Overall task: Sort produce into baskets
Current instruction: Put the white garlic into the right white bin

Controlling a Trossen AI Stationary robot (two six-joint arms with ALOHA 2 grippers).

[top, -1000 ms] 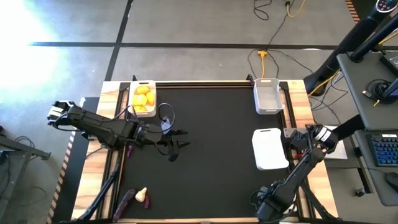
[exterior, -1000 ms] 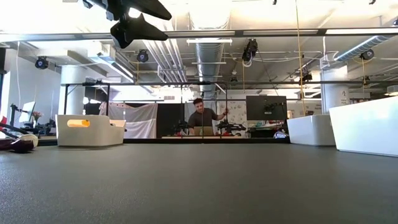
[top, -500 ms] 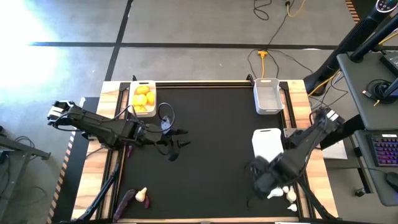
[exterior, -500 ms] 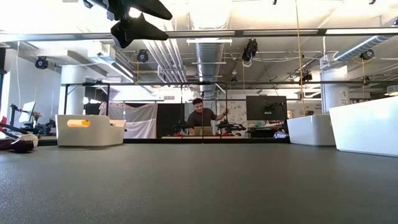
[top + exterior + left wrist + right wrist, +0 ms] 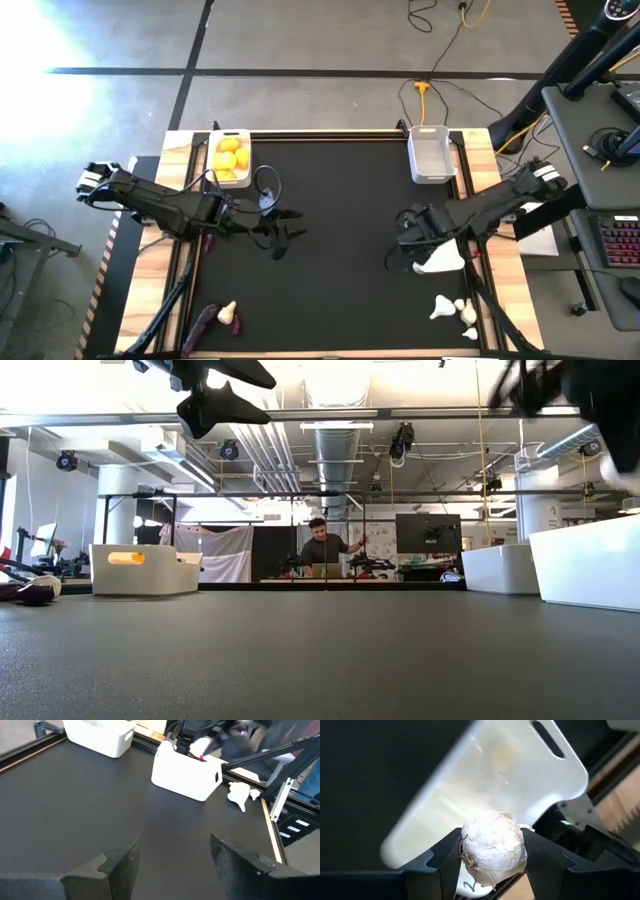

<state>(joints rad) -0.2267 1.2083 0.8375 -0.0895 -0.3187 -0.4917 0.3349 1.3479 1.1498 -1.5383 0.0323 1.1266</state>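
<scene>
My right gripper (image 5: 400,250) hangs over the middle-right white basket (image 5: 442,262) and is shut on a white garlic bulb (image 5: 492,849). The basket fills the right wrist view (image 5: 495,785) below the bulb. My left gripper (image 5: 289,232) is open and empty above the mat, left of centre; its fingers show in the left wrist view (image 5: 175,852). Loose garlic bulbs (image 5: 452,308) lie on the mat near the front right. A far-left basket (image 5: 232,135) holds yellow fruits (image 5: 229,158). A purple eggplant piece (image 5: 203,322) and a garlic bulb (image 5: 228,311) lie front left. My right gripper pinches the garlic bulb by its two opposite sides (image 5: 467,847) between its two fingers. The fingers come slanting down from the table's right side. The bulb is lifted clear, above the white basket.
An empty white basket (image 5: 430,152) stands at the far right. Wooden table edges and black rails (image 5: 180,250) frame the black mat. The middle of the mat (image 5: 340,210) is bare. In the low view a person (image 5: 323,550) sits far beyond the table.
My right gripper has swung from the table's near right corner toward the far edge and upward, carrying the garlic bulb over the middle-right basket. The loose garlic bulbs it covered now show on the mat.
</scene>
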